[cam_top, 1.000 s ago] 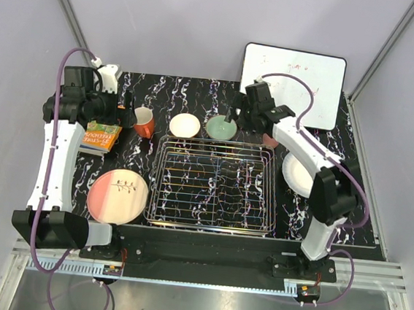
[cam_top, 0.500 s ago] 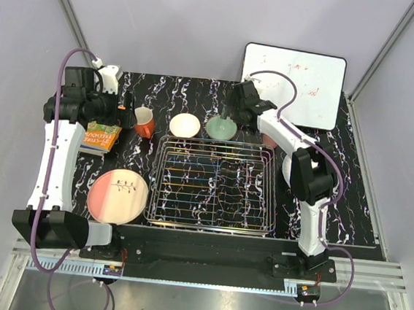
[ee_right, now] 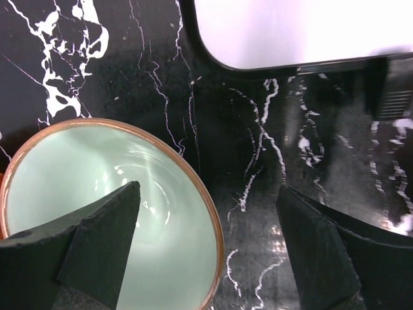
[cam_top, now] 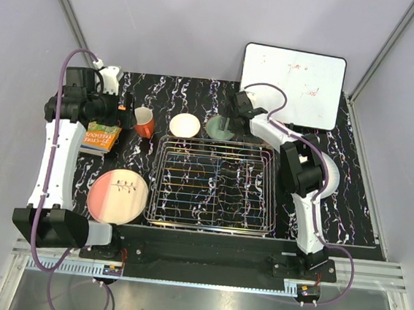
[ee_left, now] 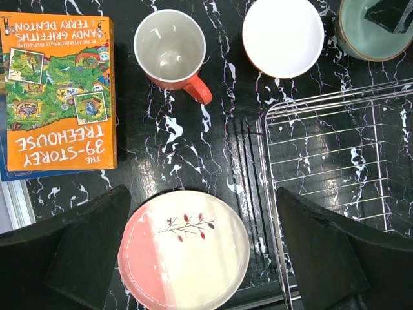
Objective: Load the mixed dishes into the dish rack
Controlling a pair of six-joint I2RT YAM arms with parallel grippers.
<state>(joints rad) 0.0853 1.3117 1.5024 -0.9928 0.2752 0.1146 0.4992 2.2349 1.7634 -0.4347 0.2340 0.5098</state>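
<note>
- The right pincer (ee_right: 208,213) is spread wide and grips nothing. In its wrist view one finger hangs over the hollow of the pale green bowl with a copper-brown rim (ee_right: 77,168), and the other hangs over bare bench past the rim at 3 o'clock. That straddle looks set to pinch the bowl's wall. I cannot tell whether either finger touches it.
- The bowl sits upright on the black, white-veined bench (cam_top: 357,199), just beyond the 12 o'clock edge of the rectangular silver wire dish rack (cam_top: 207,225). A short carry toward 6 o'clock should bring it over the prongs.
- No dish stands in the rack, so the loading looks barely begun.
- The left pincer (ee_left: 201,200) is also wide open and empty, held high off the rack's 10 o'clock corner. It is probably kept there, clear of the other arm's reach.
- Below it the round pink-and-cream plate with a twig motif (ee_left: 184,248) lies flat at the rack's 8 o'clock. The orange-red mug with white inside (ee_left: 171,48) stands upright, and in the left wrist view its handle points to 5 o'clock, away from the book.
- The orange bowl with white inside (ee_left: 282,35) sits between the mug and the green bowl.
- A round white plate (cam_top: 331,176) lies at the rack's 3 o'clock, mostly hidden by the right arm.
- The orange-and-green paperback book (ee_left: 58,90) and the white board with a black frame (cam_top: 293,85) are not dishes and likely stay put.
</note>
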